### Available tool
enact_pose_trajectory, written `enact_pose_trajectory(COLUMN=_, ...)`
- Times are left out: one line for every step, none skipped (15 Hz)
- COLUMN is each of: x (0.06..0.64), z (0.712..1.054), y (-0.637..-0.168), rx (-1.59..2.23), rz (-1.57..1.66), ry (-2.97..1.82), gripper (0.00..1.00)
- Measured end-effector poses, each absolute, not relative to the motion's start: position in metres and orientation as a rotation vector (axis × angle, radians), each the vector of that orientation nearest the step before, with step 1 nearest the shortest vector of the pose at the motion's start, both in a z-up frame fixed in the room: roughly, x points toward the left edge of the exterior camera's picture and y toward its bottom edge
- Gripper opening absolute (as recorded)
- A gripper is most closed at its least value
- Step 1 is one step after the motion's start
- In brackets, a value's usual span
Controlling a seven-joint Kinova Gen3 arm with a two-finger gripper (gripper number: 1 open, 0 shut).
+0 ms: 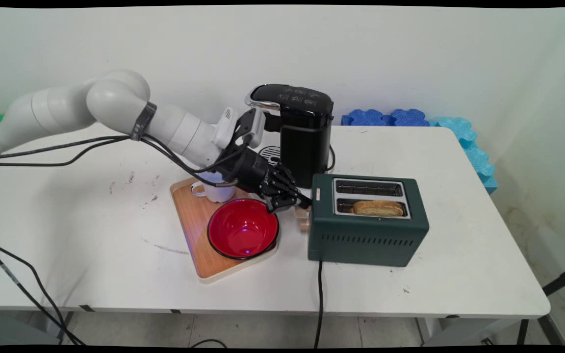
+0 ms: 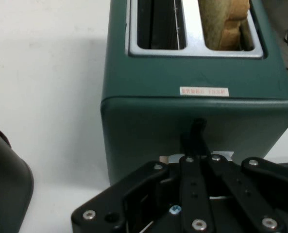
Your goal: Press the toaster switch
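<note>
With its two fingers drawn together, tips meeting, the gripper point(image 1: 301, 202) presses against the left end face of the green toaster point(image 1: 367, 230), at the black lever point(image 2: 198, 130) in its vertical slot; nothing is clamped between the jaws as far as the hand view shows. A light wooden knob point(image 1: 304, 218) sits just below the fingertips on that same end. One slice of toast point(image 1: 378, 208) stands in the toaster's nearer slot; the farther slot holds none. Left of the gripper, a wooden tray point(image 1: 192, 215) carries a red bowl point(image 1: 242, 228) and a white mug point(image 1: 218, 190). The black coffee machine point(image 1: 301, 131) stands behind, near the toaster's back left corner, all on the white table point(image 1: 459, 264).
</note>
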State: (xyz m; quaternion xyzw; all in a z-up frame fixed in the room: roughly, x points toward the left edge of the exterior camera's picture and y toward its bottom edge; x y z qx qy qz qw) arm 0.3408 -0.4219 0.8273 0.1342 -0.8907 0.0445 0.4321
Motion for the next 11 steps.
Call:
enact_pose_trajectory(x=0.341, z=0.825, y=-0.422, rx=0.335, rz=0.110, ry=-2.221, gripper=0.00)
enact_pose_trajectory(x=0.340, z=0.823, y=-0.421, rx=0.336, rz=0.109, ry=-2.222, gripper=0.00)
enact_pose_trajectory(x=0.340, z=0.821, y=-0.421, rx=0.336, rz=0.108, ry=-2.223, gripper=0.00)
enact_pose_trajectory(x=0.340, z=0.819, y=-0.420, rx=0.336, rz=0.107, ry=-2.223, gripper=0.00)
enact_pose_trajectory(x=0.340, z=0.817, y=-0.420, rx=0.336, rz=0.106, ry=-2.224, gripper=0.00)
enact_pose_trajectory(x=0.339, z=0.816, y=-0.419, rx=0.335, rz=0.106, ry=-2.225, gripper=0.00)
enact_pose_trajectory(x=0.339, z=0.815, y=-0.419, rx=0.335, rz=0.105, ry=-2.225, gripper=0.00)
enact_pose_trajectory(x=0.339, z=0.813, y=-0.419, rx=0.336, rz=0.104, ry=-2.226, gripper=0.00)
enact_pose_trajectory(x=0.339, z=0.812, y=-0.419, rx=0.336, rz=0.105, ry=-2.226, gripper=0.00)
enact_pose_trajectory(x=0.339, z=0.810, y=-0.418, rx=0.337, rz=0.104, ry=-2.227, gripper=0.00)
enact_pose_trajectory(x=0.339, z=0.809, y=-0.418, rx=0.339, rz=0.104, ry=-2.227, gripper=0.00)
